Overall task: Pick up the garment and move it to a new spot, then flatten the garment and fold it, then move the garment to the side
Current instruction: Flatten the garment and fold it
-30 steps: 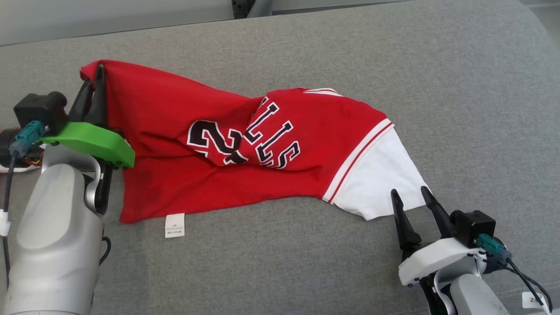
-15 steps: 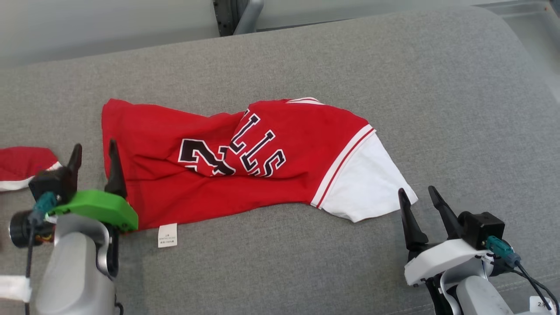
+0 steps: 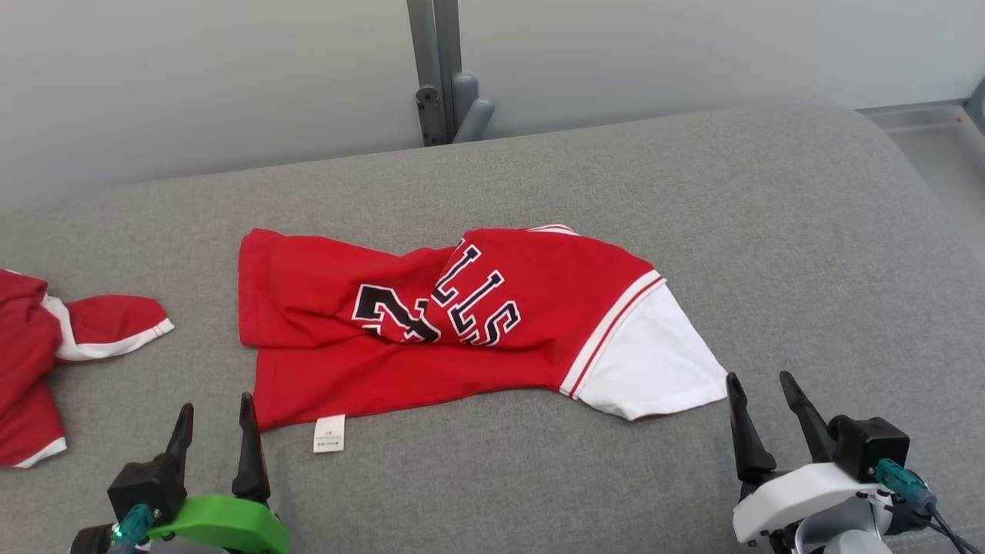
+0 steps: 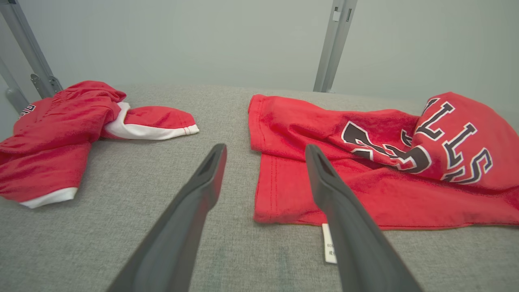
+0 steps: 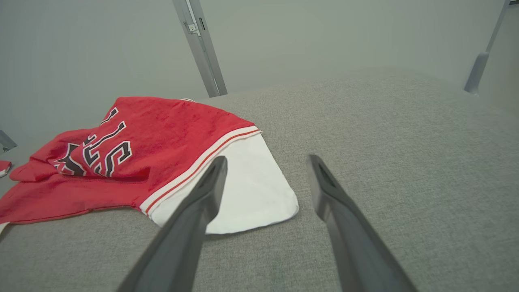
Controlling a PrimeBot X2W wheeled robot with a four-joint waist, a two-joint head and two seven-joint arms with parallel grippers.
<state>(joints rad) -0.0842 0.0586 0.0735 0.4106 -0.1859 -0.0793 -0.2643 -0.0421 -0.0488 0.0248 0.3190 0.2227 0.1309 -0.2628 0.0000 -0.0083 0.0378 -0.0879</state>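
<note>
Head view: jersey (image 3: 431, 323) lies mid-counter (image 3: 692, 192), long axis left-right, hem end to the left, white sleeve (image 3: 646, 362) to the right. It's not flat: a diagonal fold runs across the number and lettering, and the upper part is lapped over the lower. Left pincer (image 3: 216, 402) is released with nothing in it, just beside the near hem corner. Right pincer (image 3: 759, 377) is also released and empty, just off the sleeve tip. Neither touches cloth. My read: the relocation is done and flattening is the step in hand.

Left wrist view: left pincer (image 4: 265, 147) fingers are spread. The hem edge sits between and beyond them, care label (image 4: 329, 243) by the right finger. The next move probably calls for dropping onto that hem corner and pinching one layer, not the lapped pair.

Right wrist view: right pincer (image 5: 267, 158) is spread, with the sleeve edge beside its left finger and bare counter under the right one. It needs a short shift towards the sleeve before closing. Then pull the two ends apart to take the fold out.

Around: second red garment (image 3: 46, 362) lies bunched at the far left, well apart from the jersey but near the left arm's side. It limits where the folded jersey can go and could snag on a wide swing. Metal post (image 3: 435, 69) behind the counter is out of the way.
</note>
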